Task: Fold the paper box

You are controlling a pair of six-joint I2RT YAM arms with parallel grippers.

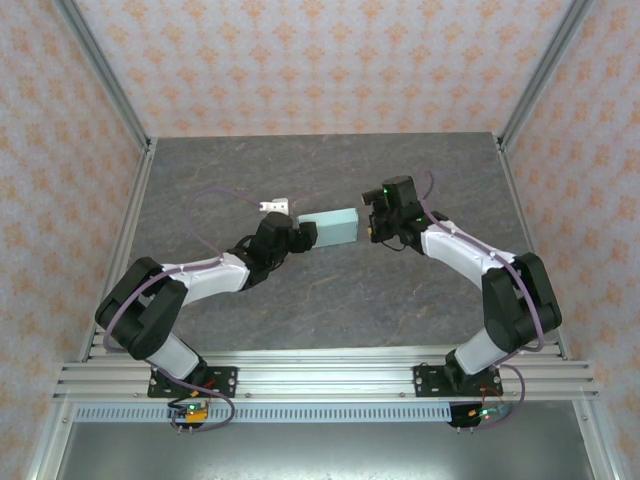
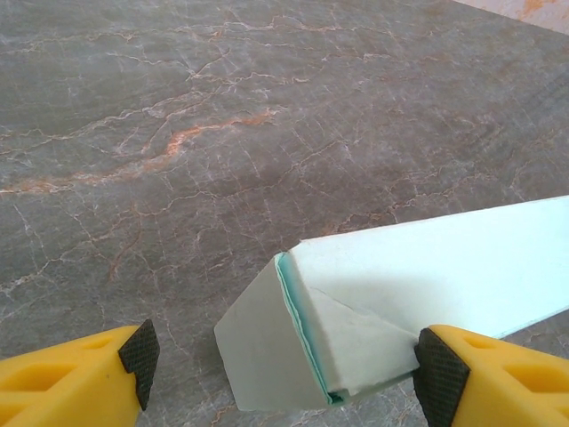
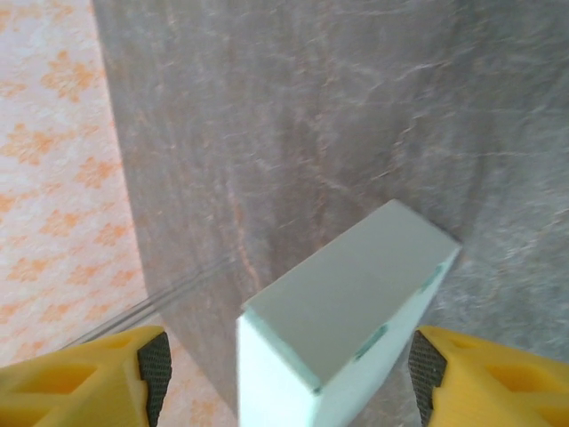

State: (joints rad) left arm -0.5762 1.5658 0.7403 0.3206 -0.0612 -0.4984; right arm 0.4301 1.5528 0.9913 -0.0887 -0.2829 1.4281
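From the top external camera, the paper box (image 1: 335,227), a closed pale mint-blue block, sits over the grey marbled table (image 1: 330,310), around its middle and a little towards the far side. It lies lengthwise from left to right, and this view does not show whether it rests on the surface. The left gripper (image 1: 303,234) is at the box's left end and the right gripper (image 1: 372,222) is at its right end. The small white piece (image 1: 273,205) just beyond the box's left end, on the far side, is part of the left gripper's wrist. In the left wrist camera, the box's end (image 2: 338,320) sits between the yellow fingers. One loose flap (image 2: 258,347) is swung outward and the layered card edges are visible. The left gripper (image 2: 291,365) stands wide open. The black pad on the picture's left (image 2: 140,351) is clear of the flap, while the pad on the picture's right (image 2: 442,374) is against the box's lower corner or just beside it; I cannot tell which. In the right wrist camera, the box's other end (image 3: 347,294) is squarely closed and points up between the fingers. The right gripper (image 3: 289,374) has its jaws spread. The pad on the picture's left (image 3: 154,365) is apart from the box. The pad on the picture's right (image 3: 425,365) is just beside the box's side, and contact there cannot be told. Beyond the box are the blurred table (image 3: 356,107) and an orange-patterned wall (image 3: 53,178).
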